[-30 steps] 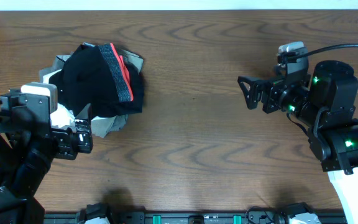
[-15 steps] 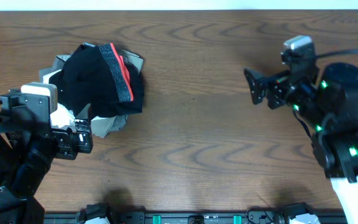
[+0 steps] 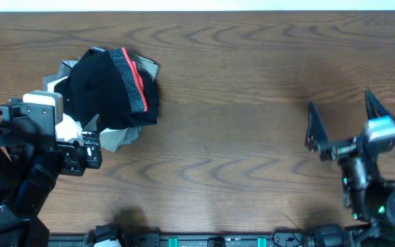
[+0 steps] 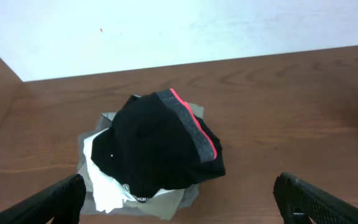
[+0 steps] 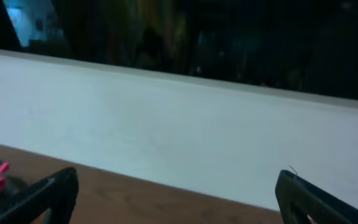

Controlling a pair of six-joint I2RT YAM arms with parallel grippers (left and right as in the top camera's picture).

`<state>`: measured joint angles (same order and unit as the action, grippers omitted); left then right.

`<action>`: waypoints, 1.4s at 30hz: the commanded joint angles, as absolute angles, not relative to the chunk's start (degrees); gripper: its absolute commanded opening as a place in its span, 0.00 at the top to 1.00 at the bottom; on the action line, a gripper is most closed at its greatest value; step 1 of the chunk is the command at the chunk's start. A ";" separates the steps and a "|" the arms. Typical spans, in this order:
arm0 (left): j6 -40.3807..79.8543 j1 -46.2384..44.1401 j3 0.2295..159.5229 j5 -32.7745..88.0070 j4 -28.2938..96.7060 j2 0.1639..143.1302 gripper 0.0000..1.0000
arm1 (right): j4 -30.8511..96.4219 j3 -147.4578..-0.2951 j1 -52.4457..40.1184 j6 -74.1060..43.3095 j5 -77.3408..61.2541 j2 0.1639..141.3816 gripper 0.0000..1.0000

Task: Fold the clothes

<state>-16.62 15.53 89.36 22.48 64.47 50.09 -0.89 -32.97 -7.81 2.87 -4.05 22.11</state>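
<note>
Wood-grain counter [image 3: 238, 62] is running back to a white wall [image 4: 166, 31]. Black leggings [image 3: 105, 89] are sitting bunched atop a grey-white pile [image 3: 118, 138] at left, just ahead of the left fingers [image 4: 312, 200], which are standing spread. Right fingers [image 3: 314, 129] are also gaping, well apart from it. Legs are lying tucked under; right wrist view is showing dim blur.

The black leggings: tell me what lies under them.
Under the leggings, a grey garment and a white garment poke out at their edges, all resting on the table. Their covered parts, and anything else buried beneath, cannot be seen.
</note>
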 commanded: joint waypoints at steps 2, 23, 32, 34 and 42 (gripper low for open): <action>-17.54 15.29 89.12 22.44 64.47 50.09 0.02 | -2.87 -21.47 -7.14 3.73 -3.20 13.43 0.01; -17.54 15.29 89.12 22.44 64.47 50.09 0.02 | -0.56 -0.30 -7.42 -0.91 -3.75 0.27 0.01; -17.54 15.29 89.12 22.44 64.47 50.09 0.02 | 3.92 -0.32 -7.42 -0.80 -3.42 0.43 0.01; -17.54 15.29 89.12 22.44 64.47 50.09 0.02 | 3.95 -0.32 -7.42 -0.80 -3.42 0.45 0.01; -17.54 15.29 89.12 22.44 64.47 50.09 0.02 | 3.95 -0.32 -7.42 -0.80 -3.42 0.45 0.01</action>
